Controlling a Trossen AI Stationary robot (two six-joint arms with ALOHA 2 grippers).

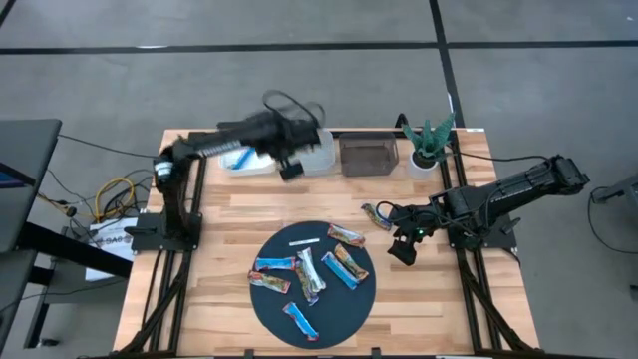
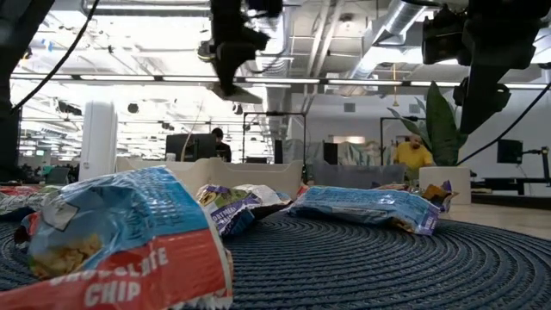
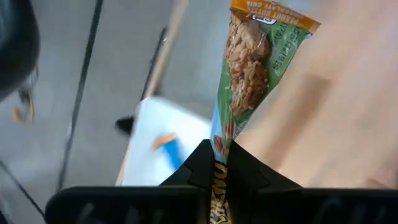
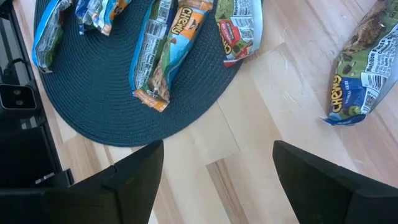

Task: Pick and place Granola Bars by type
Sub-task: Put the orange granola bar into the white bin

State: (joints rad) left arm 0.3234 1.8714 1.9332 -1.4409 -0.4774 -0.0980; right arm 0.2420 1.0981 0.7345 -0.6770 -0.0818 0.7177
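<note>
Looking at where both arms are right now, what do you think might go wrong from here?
The left gripper pinches its granola bar only by one end of the wrapper, so the bar may slip or swing as it is carried near the white bin.

The right gripper hangs open between the dark mat and a lone bar on the wood; closing carelessly there might catch the mat's edge or nudge that bar.

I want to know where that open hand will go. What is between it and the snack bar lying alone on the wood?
Nothing. In the right wrist view, only bare wooden table lies between the right gripper and the lone bar.
</note>
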